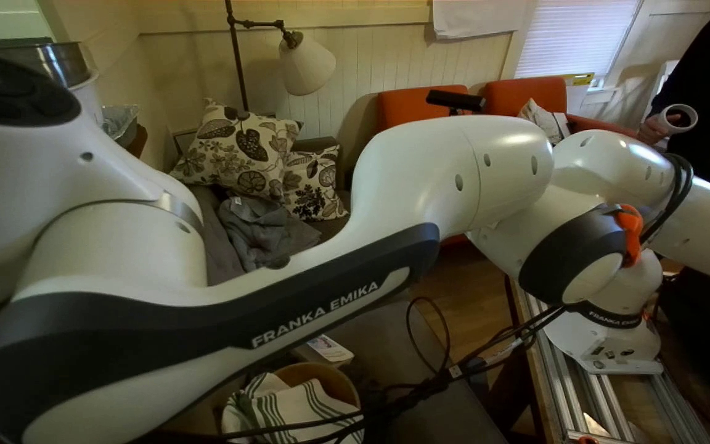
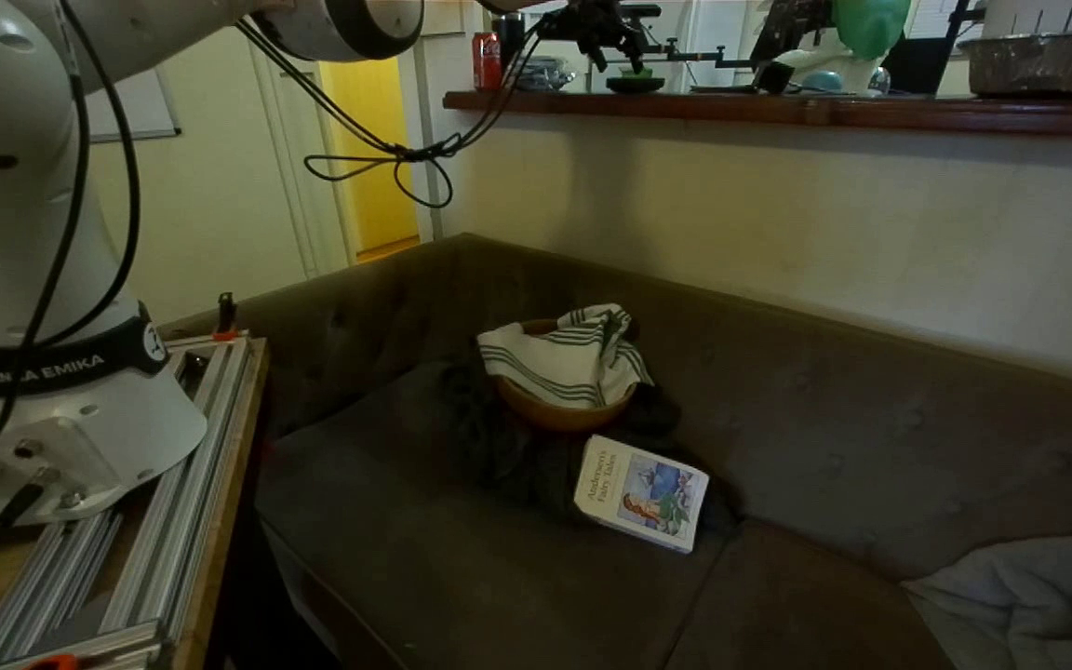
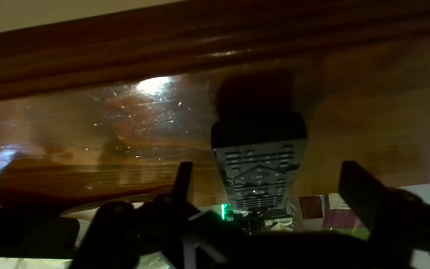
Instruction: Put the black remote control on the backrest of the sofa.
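The black remote control (image 3: 259, 164) is seen on a glossy wooden ledge (image 3: 106, 149), framed between the fingers (image 3: 183, 183) of the gripper (image 3: 267, 168), which are spread wide, with a gap on either side of it. Well below the gripper, in an exterior view, a brown bowl (image 2: 561, 420) is set on the sofa (image 2: 406, 521), and a striped cloth (image 2: 555, 368) is bunched in it and draped over its rim. Well apart from the gripper, a metal pan (image 2: 1048, 70) is held on the ledge; its contents cannot be made out.

Light glows through the blind (image 1: 577, 37); the sofa (image 2: 406, 521) lies dim, deep shadow below the long edge of the table (image 2: 226, 502); in the murky wrist view, white glare spots the ledge (image 3: 155, 123)
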You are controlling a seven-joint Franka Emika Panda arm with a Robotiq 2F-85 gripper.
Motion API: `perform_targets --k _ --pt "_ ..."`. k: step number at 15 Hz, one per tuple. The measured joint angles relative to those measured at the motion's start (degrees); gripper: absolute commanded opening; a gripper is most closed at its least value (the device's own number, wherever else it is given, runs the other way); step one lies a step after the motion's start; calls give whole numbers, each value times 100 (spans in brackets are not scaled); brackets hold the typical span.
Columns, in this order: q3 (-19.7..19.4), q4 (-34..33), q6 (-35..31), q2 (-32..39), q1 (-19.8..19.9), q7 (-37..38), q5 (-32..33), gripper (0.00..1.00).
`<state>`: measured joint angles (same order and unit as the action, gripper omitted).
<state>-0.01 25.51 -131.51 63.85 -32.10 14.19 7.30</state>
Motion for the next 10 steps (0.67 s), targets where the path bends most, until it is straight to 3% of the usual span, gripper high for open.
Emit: perform_targets --k 3,4,6,10 --pt "-37 6 -194 154 4 -126 4 100" --pt "-50 8 -235 204 5 -151 5 75" --pt "-67 7 -333 283 5 -188 16 67" --pt "-69 2 -496 289 -6 -211 17 37"
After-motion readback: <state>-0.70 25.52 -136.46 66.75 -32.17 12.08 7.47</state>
